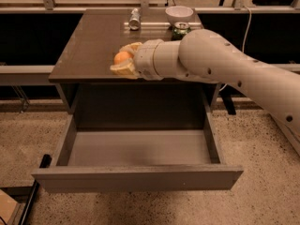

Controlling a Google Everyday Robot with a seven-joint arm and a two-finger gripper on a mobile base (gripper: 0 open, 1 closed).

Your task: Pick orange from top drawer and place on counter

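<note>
The orange (123, 57) is held between my gripper's pale yellow fingers (123, 70). My gripper (123, 59) is shut on it and hovers over the front part of the dark counter (89, 46), just behind its front edge. The white arm reaches in from the right. The top drawer (136, 146) is pulled wide open below, and its grey floor is bare.
At the back of the counter lie a silver can (134, 18) on its side, a white bowl (179, 13) and a green can (180, 30) partly hidden behind the arm. A rail with posts runs behind the counter. Speckled floor surrounds the cabinet.
</note>
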